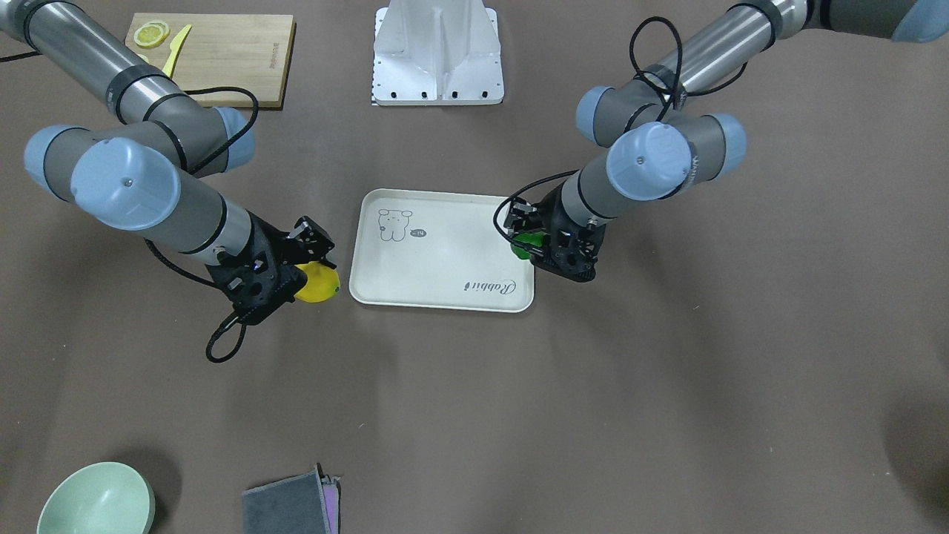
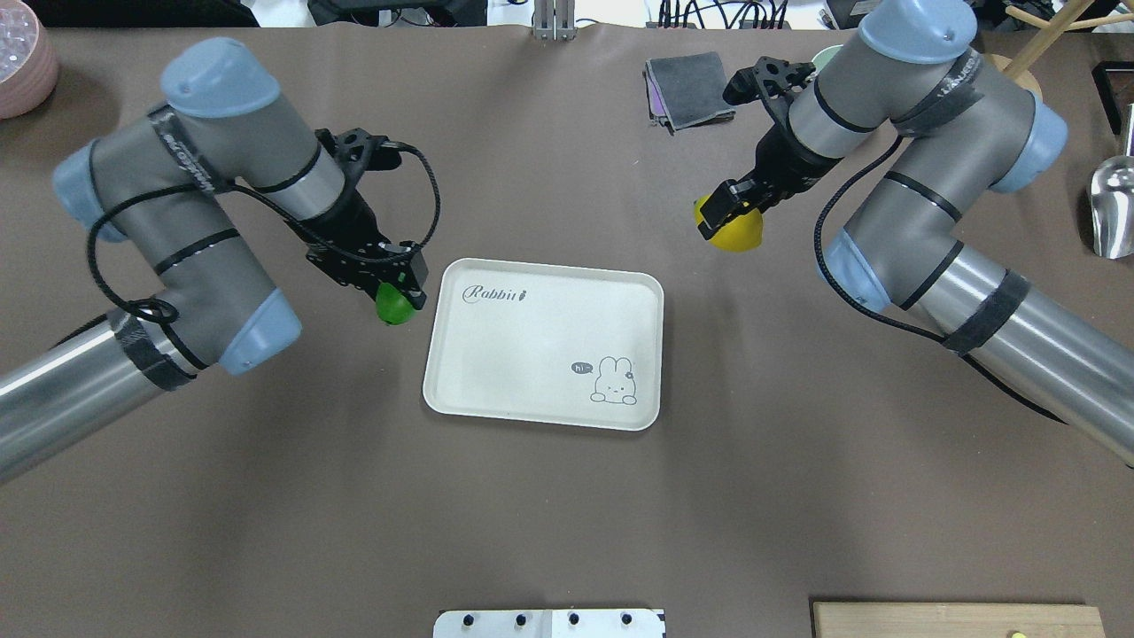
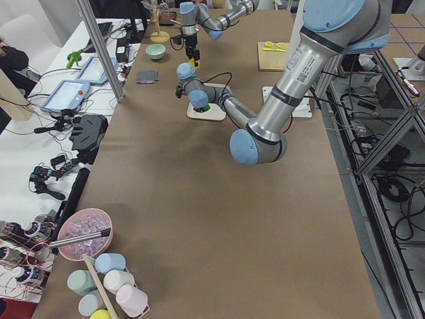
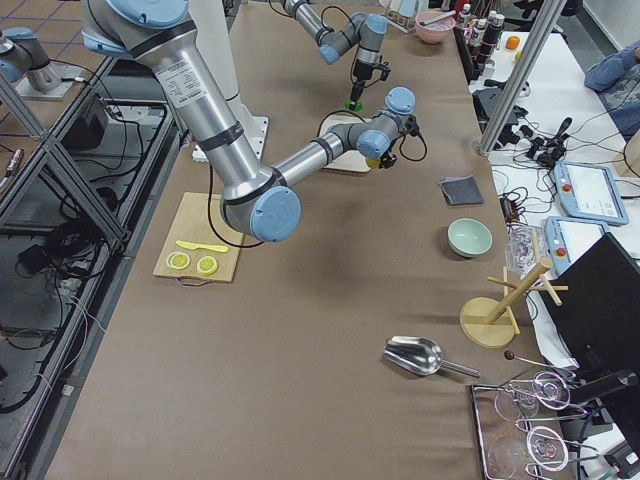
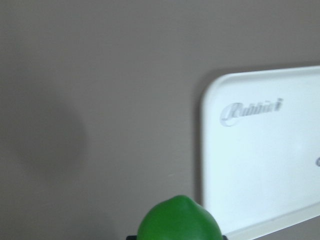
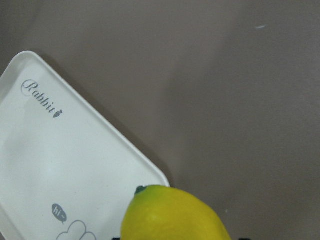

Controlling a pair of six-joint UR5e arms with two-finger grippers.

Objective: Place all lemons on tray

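Observation:
The cream-white tray (image 2: 532, 354) lies at the table's middle with nothing on it; it also shows in the front view (image 1: 445, 252). My left gripper (image 2: 399, 292) is shut on the green lemon (image 2: 393, 306) and holds it just off the tray's far left corner. The left wrist view shows this lemon (image 5: 179, 221) beside the tray's edge (image 5: 265, 160). My right gripper (image 2: 728, 213) is shut on the yellow lemon (image 2: 737, 230) and holds it above the table, beyond the tray's far right corner. The right wrist view shows this lemon (image 6: 172, 214) near the tray's corner (image 6: 60, 160).
A wooden cutting board (image 1: 230, 52) with citrus slices and a yellow knife lies near the robot on its right side. A green bowl (image 1: 96, 500) and a folded grey cloth (image 2: 691, 89) lie at the far edge. A metal scoop (image 2: 1114, 208) lies far right.

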